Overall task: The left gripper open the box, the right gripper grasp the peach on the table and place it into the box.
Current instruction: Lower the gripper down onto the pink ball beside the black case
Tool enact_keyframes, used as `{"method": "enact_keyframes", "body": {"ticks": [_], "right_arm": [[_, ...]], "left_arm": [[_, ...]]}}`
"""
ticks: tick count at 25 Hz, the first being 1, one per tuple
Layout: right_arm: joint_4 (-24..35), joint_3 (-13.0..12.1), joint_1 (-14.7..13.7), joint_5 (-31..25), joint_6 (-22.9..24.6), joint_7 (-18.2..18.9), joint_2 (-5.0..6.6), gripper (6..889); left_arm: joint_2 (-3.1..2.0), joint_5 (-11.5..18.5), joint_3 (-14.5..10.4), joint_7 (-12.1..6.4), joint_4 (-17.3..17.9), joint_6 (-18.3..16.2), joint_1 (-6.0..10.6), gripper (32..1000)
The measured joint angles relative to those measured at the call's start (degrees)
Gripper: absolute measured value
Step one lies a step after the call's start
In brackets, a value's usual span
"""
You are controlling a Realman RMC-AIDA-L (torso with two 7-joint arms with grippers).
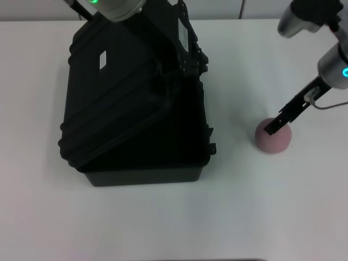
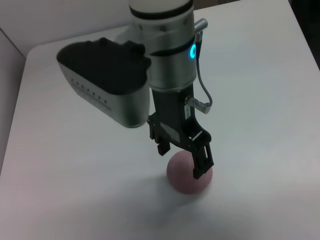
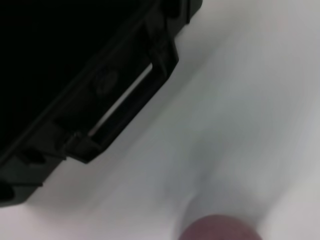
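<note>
The box (image 1: 136, 109) sat on the white table (image 1: 163, 223) with its lid lifted up and tilted back. The left gripper (image 1: 187, 54) was at the raised lid's edge; whether it was wide or narrow I cannot tell. The peach (image 2: 189, 172) lay on the table, right of the box. The right gripper (image 2: 182, 155) was coming in just above the peach, fingers (image 2: 202, 160) wide but not yet on either side of it.
</note>
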State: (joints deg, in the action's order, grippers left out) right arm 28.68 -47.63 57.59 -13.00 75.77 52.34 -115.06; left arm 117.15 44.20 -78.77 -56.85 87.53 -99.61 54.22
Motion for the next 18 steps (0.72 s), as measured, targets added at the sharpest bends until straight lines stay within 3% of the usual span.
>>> {"method": "enact_keyframes", "body": {"ticks": [11, 18], "right_arm": [[-4.3, -4.9, 1.1, 0.3, -6.7, -1.0, -2.11, 816], [-6.8, -6.1, 1.6, 0.8, -10.5, -2.1, -2.28, 814]], "left_arm": [[0.11, 0.1, -0.3, -0.24, -0.1, 0.3, 0.0, 93], [0.25, 0.5, -0.3, -0.65, -0.3, 0.7, -0.12, 94]]}}
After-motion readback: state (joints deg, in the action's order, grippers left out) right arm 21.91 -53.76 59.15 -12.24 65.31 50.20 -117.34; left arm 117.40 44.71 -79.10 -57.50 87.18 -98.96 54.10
